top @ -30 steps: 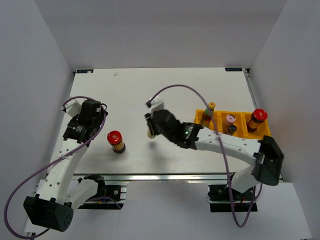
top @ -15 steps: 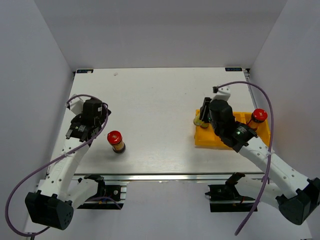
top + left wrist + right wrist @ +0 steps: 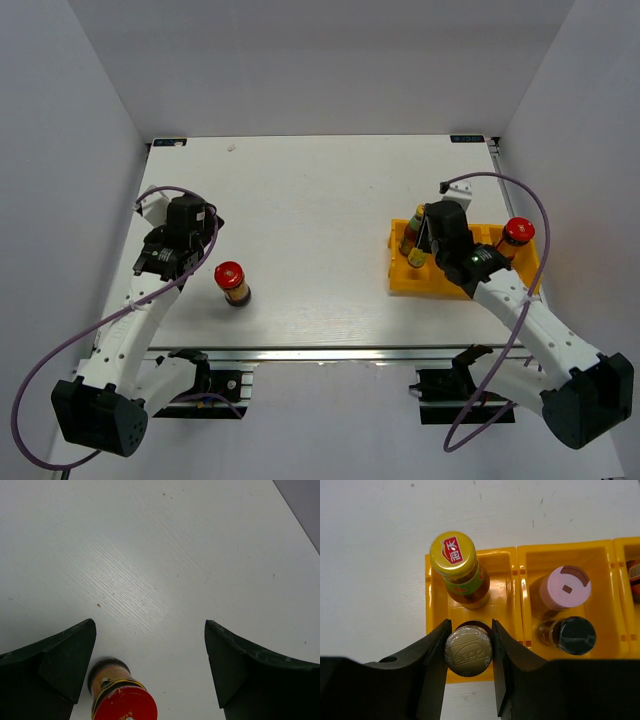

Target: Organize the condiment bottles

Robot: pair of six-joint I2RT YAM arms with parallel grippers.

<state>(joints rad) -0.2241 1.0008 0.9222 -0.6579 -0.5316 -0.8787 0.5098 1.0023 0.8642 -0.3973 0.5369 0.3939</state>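
My right gripper [image 3: 468, 647] is shut on a slim gold-capped bottle [image 3: 468, 650], holding it upright above the near part of the left compartment of the yellow tray [image 3: 505, 565]. A second slim yellow-capped bottle [image 3: 456, 557] stands behind it in that compartment. The pink-capped bottle [image 3: 565, 586] and the small black-capped bottle [image 3: 576, 634] stand in the middle compartment. A red-capped jar [image 3: 516, 234] stands in the right compartment. My left gripper [image 3: 150, 655] is open above the table, with the other red-capped jar [image 3: 122, 700] near its left finger; this jar also shows in the top view [image 3: 230, 279].
The yellow tray [image 3: 404, 283] lies at the table's right side, near the right edge. The white table [image 3: 320, 190] is bounded by white walls at the back and sides. A purple cable loops above each arm.
My right arm has carried the gold-capped bottle from the table's middle rightward to the tray and is lowering it toward the left compartment. The left arm has shifted only slightly.
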